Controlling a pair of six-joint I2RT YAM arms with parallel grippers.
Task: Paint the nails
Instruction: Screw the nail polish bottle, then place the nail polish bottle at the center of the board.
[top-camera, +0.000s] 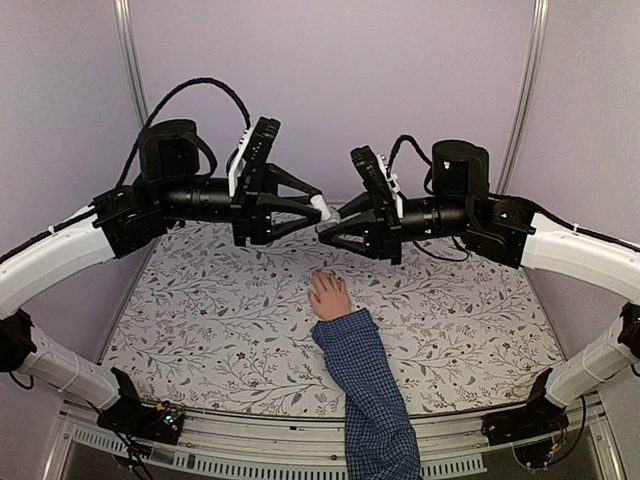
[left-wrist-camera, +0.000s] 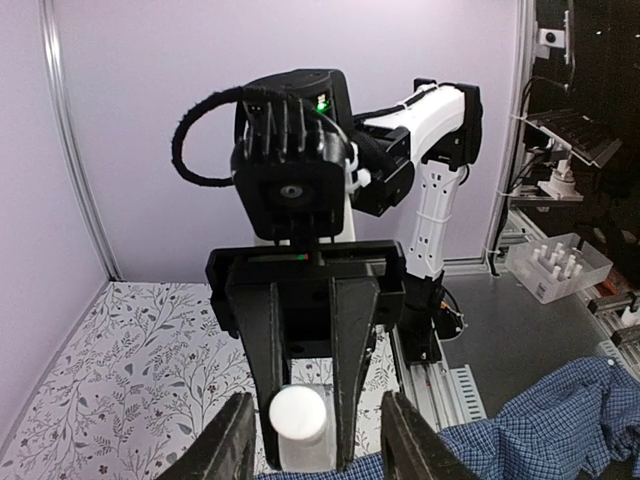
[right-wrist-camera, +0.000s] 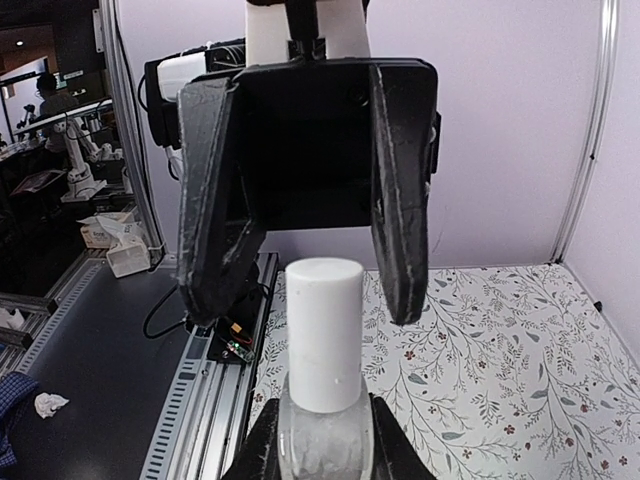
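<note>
A small pale hand (top-camera: 328, 297) on a blue checked sleeve (top-camera: 365, 390) lies flat on the floral table, fingers pointing away; its nails are too small to make out. My right gripper (right-wrist-camera: 322, 445) is shut on a clear nail polish bottle (right-wrist-camera: 322, 455) with a white cap (right-wrist-camera: 322, 330), held in the air above the hand. My left gripper (left-wrist-camera: 318, 440) is open, its fingers (right-wrist-camera: 402, 200) spread on either side of the cap (left-wrist-camera: 297, 412) without touching it. In the top view the two grippers meet tip to tip, left (top-camera: 316, 212) and right (top-camera: 326, 232), at the cap (top-camera: 320, 207).
The floral table cloth (top-camera: 200, 320) is bounded by pale walls at the back and sides. A metal rail (top-camera: 300, 440) runs along the near edge. The sleeve (left-wrist-camera: 540, 420) enters from the near side at centre.
</note>
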